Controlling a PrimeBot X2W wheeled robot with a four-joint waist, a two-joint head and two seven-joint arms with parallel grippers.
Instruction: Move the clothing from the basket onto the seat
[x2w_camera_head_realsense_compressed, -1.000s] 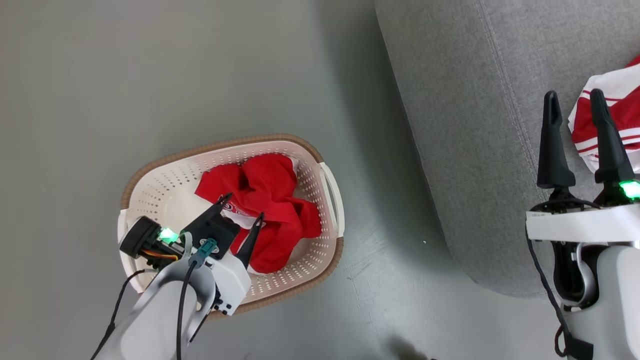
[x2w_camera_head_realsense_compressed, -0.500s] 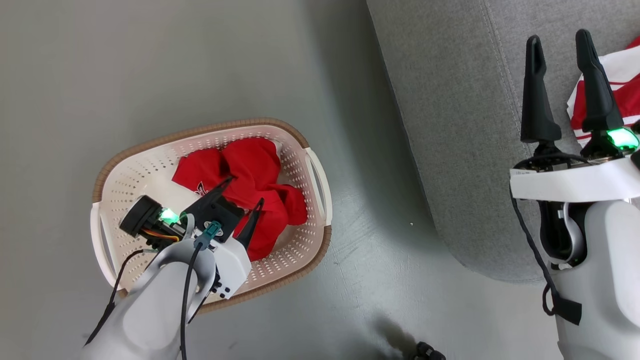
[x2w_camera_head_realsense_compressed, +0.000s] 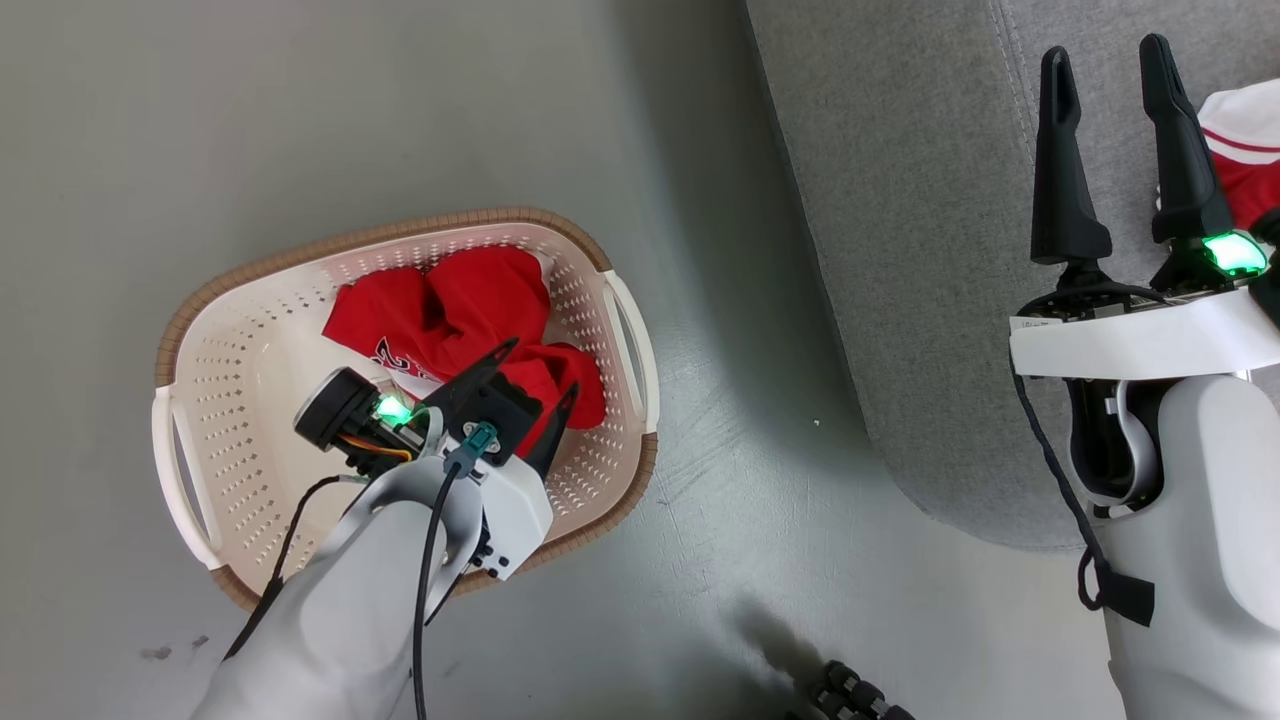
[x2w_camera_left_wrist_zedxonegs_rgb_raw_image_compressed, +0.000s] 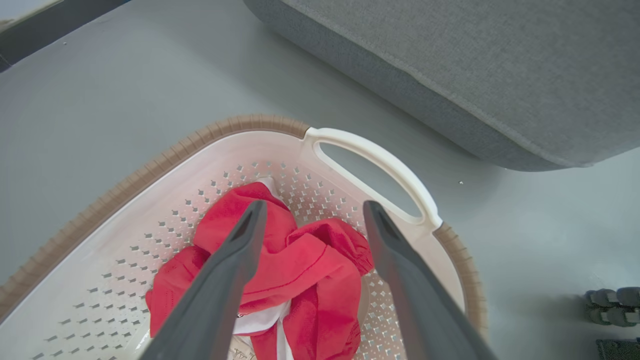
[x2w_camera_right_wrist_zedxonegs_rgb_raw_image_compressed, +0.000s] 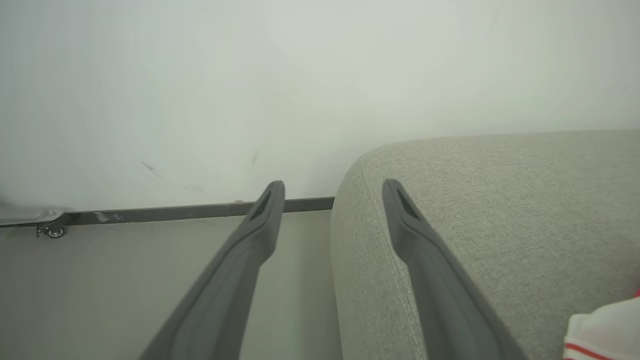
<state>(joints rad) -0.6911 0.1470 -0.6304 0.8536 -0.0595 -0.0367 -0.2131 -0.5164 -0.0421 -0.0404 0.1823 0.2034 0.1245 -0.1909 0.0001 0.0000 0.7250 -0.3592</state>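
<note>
Left gripper (x2w_camera_head_realsense_compressed: 545, 365) stood wide, empty above shirts (x2w_camera_head_realsense_compressed: 470, 300) in basket (x2w_camera_head_realsense_compressed: 400, 225); shallow pinch could've slipped off loose folds. Right gripper (x2w_camera_head_realsense_compressed: 1100, 48) wide, empty.

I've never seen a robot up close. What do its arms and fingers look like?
Both arms have smooth pale grey forearm shells ending in white wrist blocks. The left gripper and right gripper each carry two long, tapering black fingers. A green light glows near each wrist, thin black cables run outside, and the left arm has a teal plug.
</note>
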